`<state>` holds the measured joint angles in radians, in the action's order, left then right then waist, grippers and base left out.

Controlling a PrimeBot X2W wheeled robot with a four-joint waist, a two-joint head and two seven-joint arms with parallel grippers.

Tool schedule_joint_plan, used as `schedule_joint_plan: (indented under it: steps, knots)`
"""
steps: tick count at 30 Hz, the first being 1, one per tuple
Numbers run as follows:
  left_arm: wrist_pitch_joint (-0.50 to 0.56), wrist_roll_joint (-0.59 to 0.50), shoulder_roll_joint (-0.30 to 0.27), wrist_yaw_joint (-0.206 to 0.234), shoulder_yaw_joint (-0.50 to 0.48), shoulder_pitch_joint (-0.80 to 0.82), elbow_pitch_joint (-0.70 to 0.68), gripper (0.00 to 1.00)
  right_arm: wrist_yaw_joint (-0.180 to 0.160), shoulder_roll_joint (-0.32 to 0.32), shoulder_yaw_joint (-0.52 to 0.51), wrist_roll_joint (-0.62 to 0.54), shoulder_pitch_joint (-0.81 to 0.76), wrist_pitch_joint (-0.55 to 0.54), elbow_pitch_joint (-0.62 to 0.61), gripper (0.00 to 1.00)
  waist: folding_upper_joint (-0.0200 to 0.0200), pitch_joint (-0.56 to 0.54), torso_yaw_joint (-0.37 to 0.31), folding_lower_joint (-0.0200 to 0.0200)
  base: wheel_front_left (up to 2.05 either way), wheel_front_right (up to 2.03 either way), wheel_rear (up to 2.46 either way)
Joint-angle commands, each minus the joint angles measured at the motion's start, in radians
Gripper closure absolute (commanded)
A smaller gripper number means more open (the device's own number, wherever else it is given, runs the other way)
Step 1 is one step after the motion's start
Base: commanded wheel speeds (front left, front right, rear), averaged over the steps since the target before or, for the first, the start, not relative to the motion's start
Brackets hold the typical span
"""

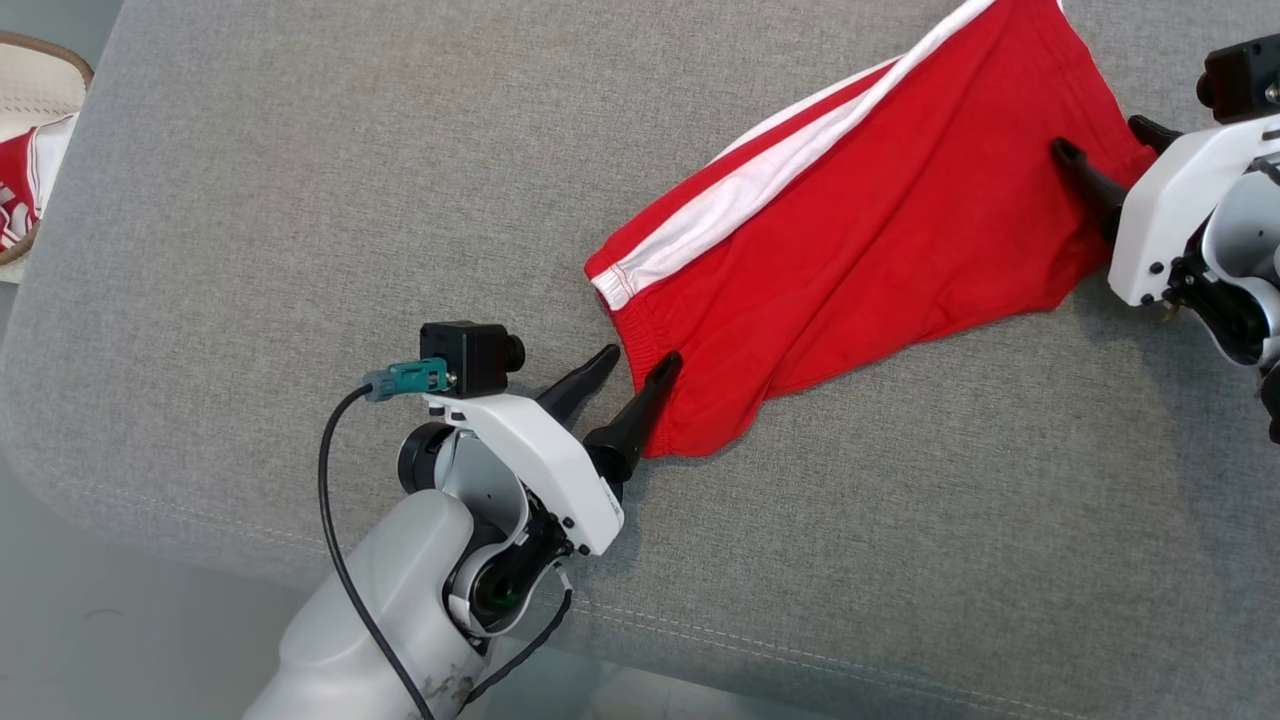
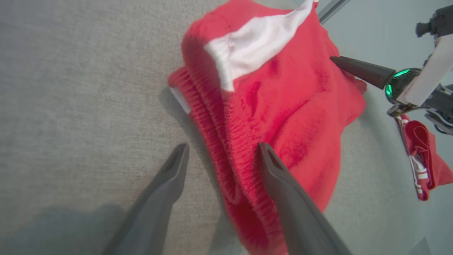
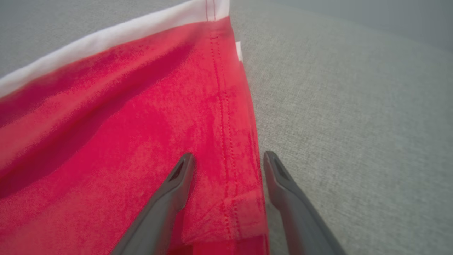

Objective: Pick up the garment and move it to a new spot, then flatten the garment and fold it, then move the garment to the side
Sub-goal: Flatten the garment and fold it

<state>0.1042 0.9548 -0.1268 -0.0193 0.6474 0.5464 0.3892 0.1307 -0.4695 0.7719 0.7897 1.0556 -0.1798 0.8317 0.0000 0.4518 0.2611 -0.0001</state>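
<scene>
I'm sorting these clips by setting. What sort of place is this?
Probably an indoor garment-folding station, perhaps home-like: a grey upholstered surface with a stitched seam, red shorts spread on it, and what looks like a basket holding more red-and-white clothing beside it.

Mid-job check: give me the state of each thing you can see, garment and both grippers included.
red shorts: laid out on the grey cushion, creased, not gripped.
left gripper: jaws open, astride the waistband edge.
right gripper: jaws open, astride the leg hem corner.
second red garment: crumpled, lying apart from the shorts.
</scene>
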Motion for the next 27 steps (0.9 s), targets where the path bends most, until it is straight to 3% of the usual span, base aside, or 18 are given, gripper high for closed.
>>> schedule_joint_plan:
  steps: [1,2,3,12,19,27]
  knots:
    - [0.003,0.015,-0.017,-0.009,-0.033,0.022,-0.002,0.0,0.0,0.01,0.013,0.019,-0.014,-0.012,-0.006,0.31,0.0,0.0,-0.001,0.0001,0.0,0.0,0.0]
    - [-0.001,0.019,-0.014,-0.012,-0.039,0.03,0.013,0.12,0.0,0.01,0.019,0.031,-0.013,-0.017,-0.005,0.71,0.0,-0.001,-0.002,0.0001,0.0,0.0,0.0]
    - [-0.007,0.02,-0.011,-0.015,-0.043,0.038,0.027,1.0,0.0,0.009,0.026,0.037,-0.01,-0.018,-0.005,1.0,0.0,-0.001,-0.004,0.0001,0.0,0.0,0.0]
    - [-0.012,0.09,-0.016,-0.076,-0.073,0.039,0.07,1.0,0.0,-0.022,0.052,0.149,-0.054,0.025,-0.088,1.0,0.0,-0.015,-0.035,0.0001,0.0,0.0,0.0]
    - [-0.027,0.113,-0.116,-0.084,-0.12,-0.015,0.0,1.0,0.0,-0.099,0.04,0.207,-0.179,0.105,-0.304,1.0,0.0,-0.029,-0.071,0.0001,0.0,0.0,0.0]
    - [0.007,0.129,-0.222,-0.056,-0.15,-0.1,-0.142,1.0,0.0,-0.157,-0.111,0.213,-0.461,0.18,-0.603,1.0,0.0,-0.05,-0.135,0.0001,0.0,0.0,0.0]
